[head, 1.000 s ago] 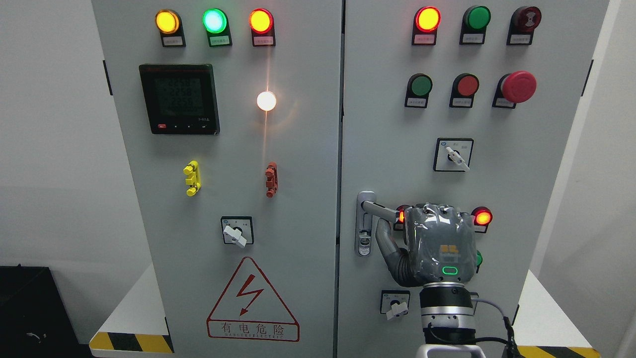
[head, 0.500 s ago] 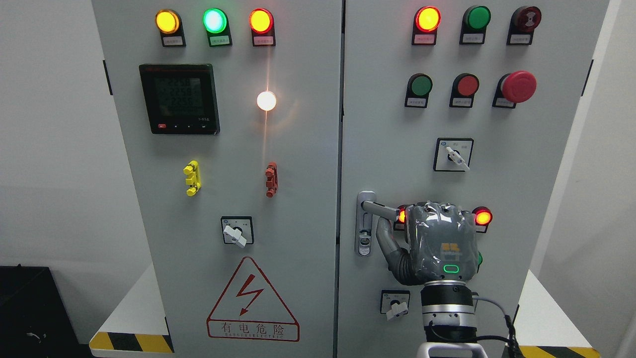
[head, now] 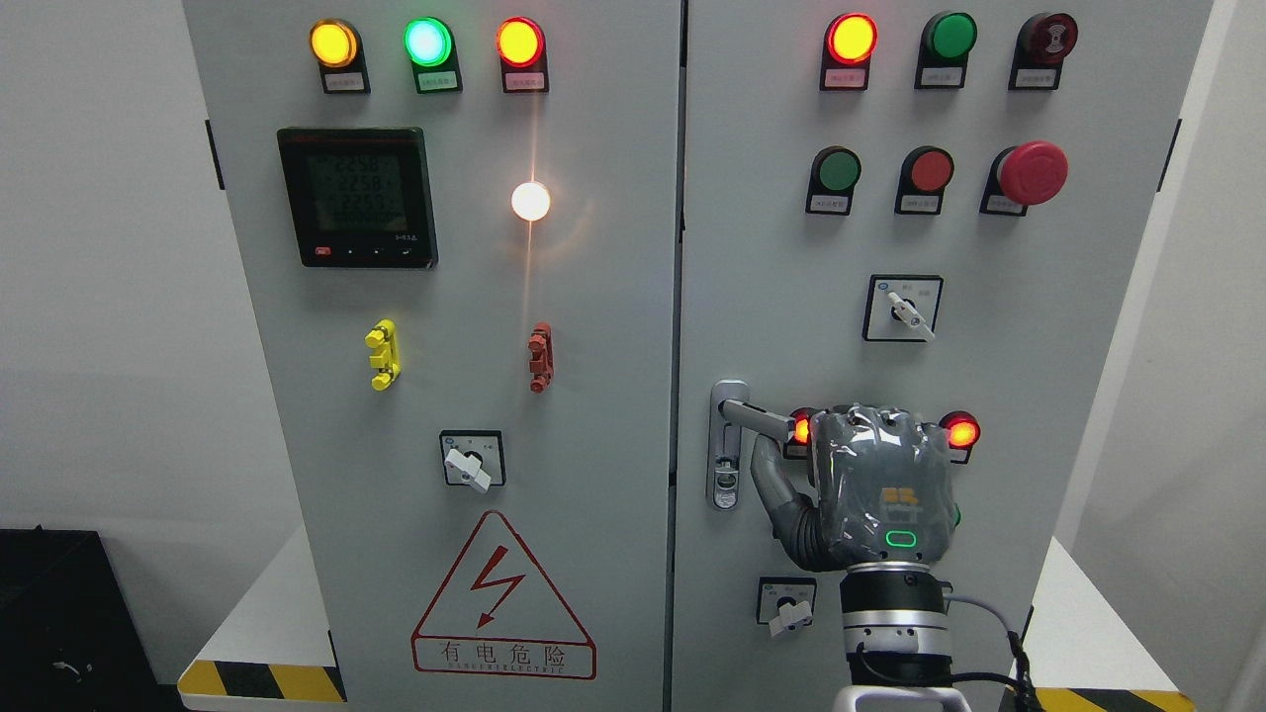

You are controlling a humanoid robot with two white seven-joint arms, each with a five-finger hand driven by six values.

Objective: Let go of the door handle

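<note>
- Two tall grey metal cabinet doors fill the view, the left door (head: pixel 445 346) and the right door (head: pixel 940 297), meeting at a dark vertical seam near the middle.
- White walls stand on either side; the cabinet rests on a white platform (head: pixel 267 613) with yellow and black striped tape (head: pixel 259 680) along its front edge, and a black box (head: pixel 59 613) sits at the lower left corner of the view.
- Along the top edge of the left door sit three round glowing lamps, yellow, green and orange; below them are a black square meter (head: pixel 357 196) with a dim screen and a bright white lamp (head: pixel 530 201).
- Lower on that door are a small yellow plastic clip (head: pixel 382 355), a red-brown clip (head: pixel 539 357), a white rotary switch (head: pixel 471 460) and a red triangular warning sign (head: pixel 502 598).
- On the right door are round lamps and buttons, a large red mushroom-shaped button (head: pixel 1032 172) near its right edge, and a rotary switch (head: pixel 902 308).
- Near the right door's left edge is the door handle (head: pixel 750 415), a smooth metal lever on an upright plate.
- Only the right hand (head: pixel 875 489) shows, grey and glossy, on a black and silver wrist rising from the bottom edge; its fingers are curled just right of the lever's outer end, not gripping it, with the thumb (head: pixel 776 489) below.
</note>
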